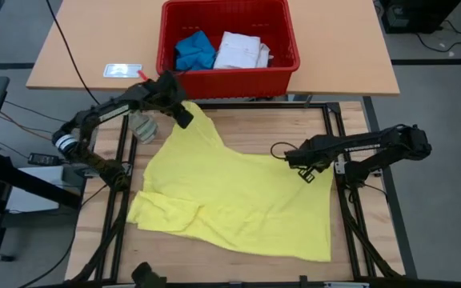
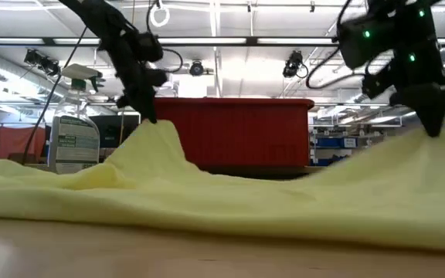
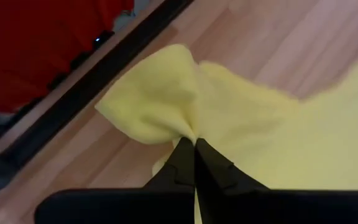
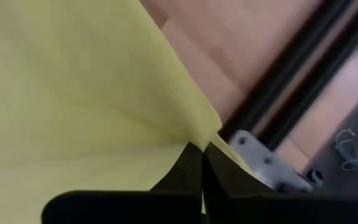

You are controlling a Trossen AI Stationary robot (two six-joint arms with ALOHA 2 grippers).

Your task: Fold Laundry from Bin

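The yellow T-shirt [image 1: 230,200] lay spread on the wooden table [image 1: 246,128], out of the red bin [image 1: 229,76] behind it. The left gripper [image 1: 184,112] pinched its far corner and the right gripper [image 1: 306,172] pinched its right edge, both raised, probably to stretch it flat for folding.
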